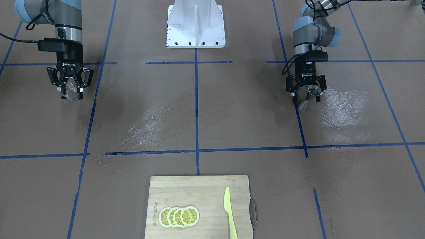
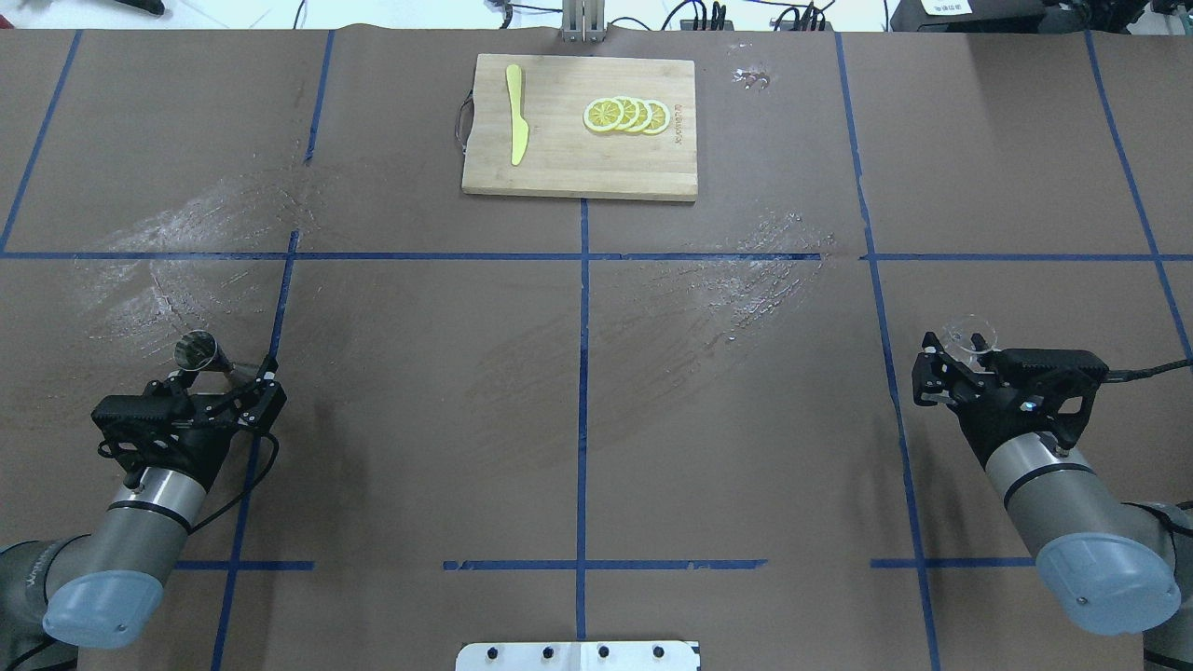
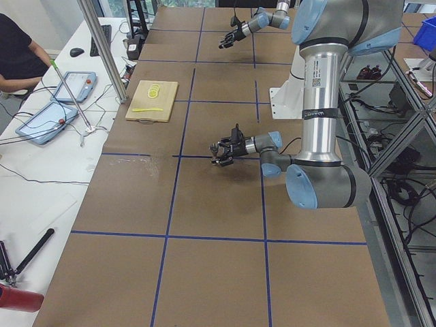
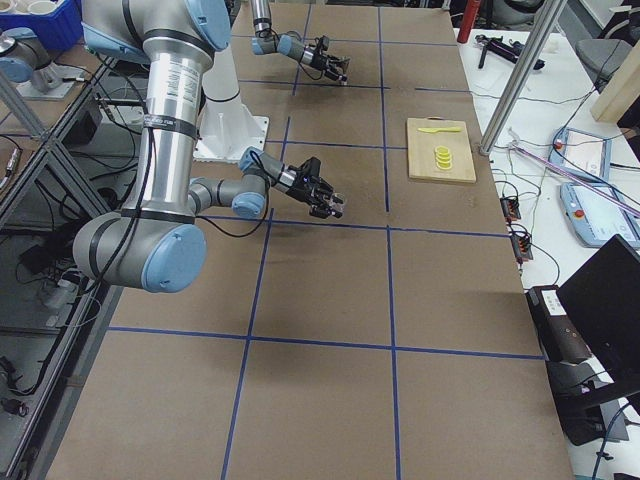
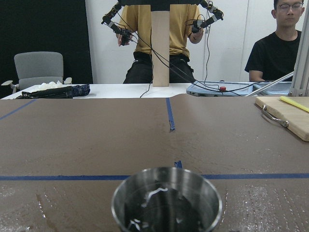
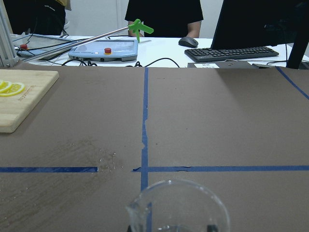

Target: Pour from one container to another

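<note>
The grey steel jigger [image 1: 308, 97] stands on the table with my left gripper [image 1: 307, 94] open around its narrow waist. Its open mouth [image 5: 166, 203] fills the bottom of the left wrist view, and from overhead the jigger [image 2: 198, 351] sits just ahead of that gripper [image 2: 224, 373]. Far across the table, my right gripper [image 1: 70, 90] is shut on the small clear glass cup [image 1: 69, 93]. The cup's rim and pouring lip [image 6: 177, 208] show low in the right wrist view, and the cup [image 2: 967, 335] is faint from overhead. The two containers are wide apart.
A wooden cutting board [image 2: 578, 158] lies at the far middle, bearing lemon slices [image 2: 626, 115] and a yellow knife [image 2: 515, 126]. The white robot base [image 1: 196, 25] stands at the near middle. Whitish smears mark the brown mat. Operators sit beyond the table's far edge.
</note>
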Tool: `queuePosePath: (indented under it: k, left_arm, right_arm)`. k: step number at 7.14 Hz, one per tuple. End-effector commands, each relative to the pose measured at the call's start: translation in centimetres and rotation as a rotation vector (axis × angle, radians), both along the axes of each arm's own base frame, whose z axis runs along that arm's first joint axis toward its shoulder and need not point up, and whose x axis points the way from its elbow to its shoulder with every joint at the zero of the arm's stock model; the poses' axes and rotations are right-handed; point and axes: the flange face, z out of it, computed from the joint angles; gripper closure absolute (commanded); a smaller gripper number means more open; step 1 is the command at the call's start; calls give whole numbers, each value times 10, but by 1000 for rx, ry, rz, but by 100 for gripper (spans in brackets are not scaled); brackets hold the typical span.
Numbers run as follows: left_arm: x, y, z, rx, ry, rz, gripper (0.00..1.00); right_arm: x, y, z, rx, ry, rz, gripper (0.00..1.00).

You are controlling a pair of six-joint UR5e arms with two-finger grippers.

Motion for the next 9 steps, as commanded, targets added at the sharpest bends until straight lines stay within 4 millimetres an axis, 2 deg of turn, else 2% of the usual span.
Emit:
queuePosePath:
  k: [1, 3, 5, 6, 7, 9]
  left_arm:
    - [-30, 14, -10, -51, -9, 147, 0]
    - [-60, 29, -19, -106, -7, 283, 0]
    - [-65, 44, -30, -180, 27, 438, 0]
    - [-86, 52, -38, -202, 33, 487, 0]
    - [-103, 59, -51, -217, 40, 530, 0]
    - [-104, 63, -62, -238, 38, 571, 0]
  right_arm:
    - [-5, 4, 10, 8, 13, 8, 100]
    - [-15, 14, 24, 14, -1, 33, 100]
    - [-25, 23, 43, 28, 1, 59, 100]
    - [-27, 26, 46, 41, 7, 65, 100]
    - [-32, 31, 59, 53, 12, 81, 100]
    - [-39, 37, 60, 69, -9, 93, 100]
